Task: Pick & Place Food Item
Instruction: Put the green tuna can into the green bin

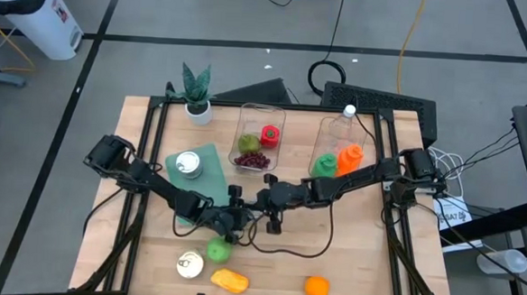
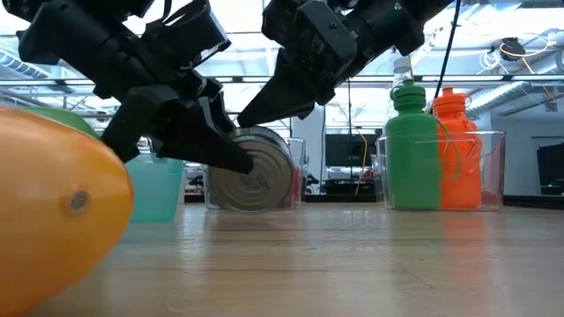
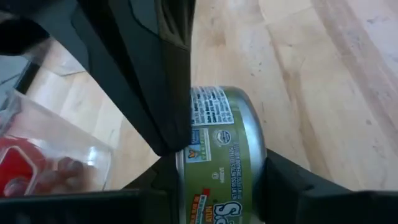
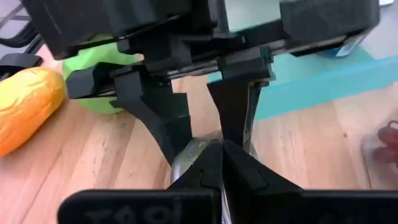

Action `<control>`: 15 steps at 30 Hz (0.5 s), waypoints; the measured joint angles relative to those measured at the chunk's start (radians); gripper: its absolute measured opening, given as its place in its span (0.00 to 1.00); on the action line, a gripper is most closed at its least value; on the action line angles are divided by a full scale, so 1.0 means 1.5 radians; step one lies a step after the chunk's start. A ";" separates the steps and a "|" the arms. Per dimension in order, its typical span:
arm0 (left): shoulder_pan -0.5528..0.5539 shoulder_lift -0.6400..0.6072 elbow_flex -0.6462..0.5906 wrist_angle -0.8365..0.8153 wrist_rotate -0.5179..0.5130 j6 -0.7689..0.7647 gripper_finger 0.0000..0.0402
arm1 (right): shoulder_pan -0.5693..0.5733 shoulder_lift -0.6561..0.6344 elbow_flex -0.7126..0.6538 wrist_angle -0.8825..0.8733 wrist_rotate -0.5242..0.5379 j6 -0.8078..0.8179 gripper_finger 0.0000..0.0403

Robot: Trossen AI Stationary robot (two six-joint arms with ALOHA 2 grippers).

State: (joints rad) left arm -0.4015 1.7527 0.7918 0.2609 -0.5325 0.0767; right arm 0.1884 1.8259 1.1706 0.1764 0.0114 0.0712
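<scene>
Tabletop (image 1: pixel 357 252) is lying bare to the right; left gripper (image 1: pixel 231 220) is clamping the can (image 3: pixel 217 155) (lying sideways), right gripper (image 1: pixel 262 202) closed just beside.

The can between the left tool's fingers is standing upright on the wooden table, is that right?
Not upright. The can lies on its side between the left tool's fingers above the wooden table. The low view shows its round end facing the camera.

I read little text here. The green-labelled can (image 3: pixel 219 155) carries fine white print, a round seal and the start of a large word, "S"; the remainder is too small or cut off to read.
</scene>
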 joint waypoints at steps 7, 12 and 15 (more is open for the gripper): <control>-0.008 -0.026 -0.001 -0.029 -0.028 -0.017 0.36 | 0.016 -0.001 0.001 0.037 -0.011 -0.048 0.03; -0.036 -0.101 -0.001 -0.096 -0.106 -0.036 0.36 | 0.043 -0.032 0.001 0.056 -0.008 -0.080 0.15; -0.065 -0.171 -0.001 -0.172 -0.153 -0.047 0.36 | 0.067 -0.060 0.001 0.031 0.014 -0.085 0.24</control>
State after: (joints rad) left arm -0.4990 1.4960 0.7906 0.0031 -0.7614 0.0058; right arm 0.2896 1.7361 1.1722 0.2236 0.0327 -0.0570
